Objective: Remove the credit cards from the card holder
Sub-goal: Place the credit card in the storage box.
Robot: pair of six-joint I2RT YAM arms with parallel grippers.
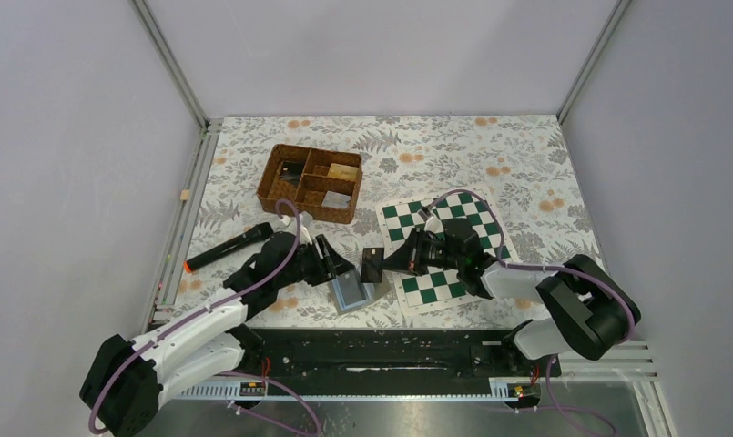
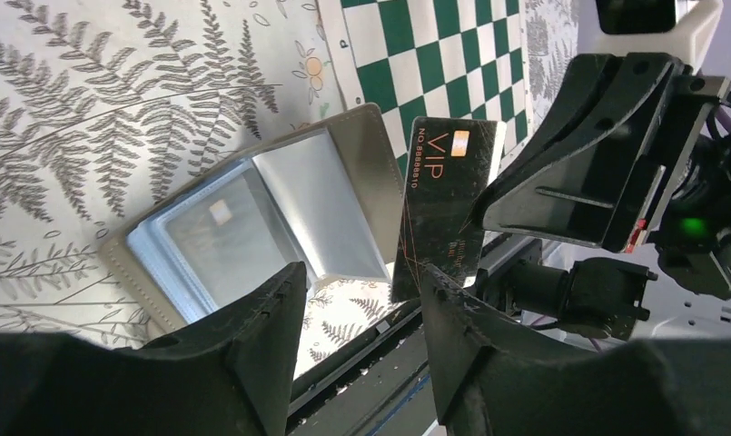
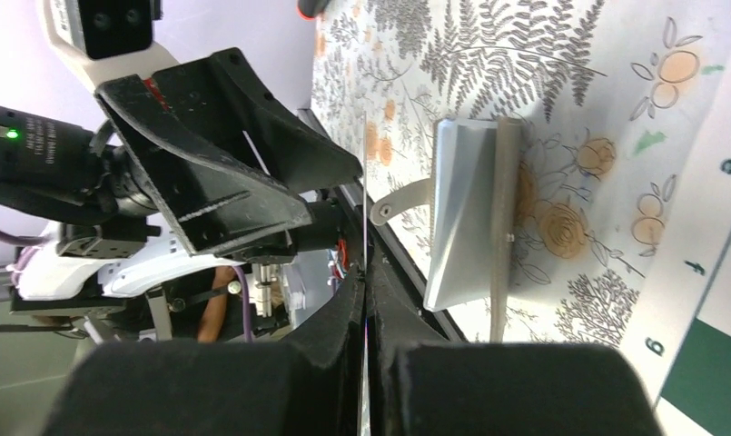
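The card holder (image 2: 252, 227) lies open on the table (image 1: 526, 173) just beside the chessboard (image 1: 444, 246), with the left fingers (image 2: 271, 318) spread apart over it, probably to take the card from the right gripper, while the right fingers (image 3: 336, 318) pinch a black VIP card (image 2: 443, 218) by its edge, lifted clear of the holder.
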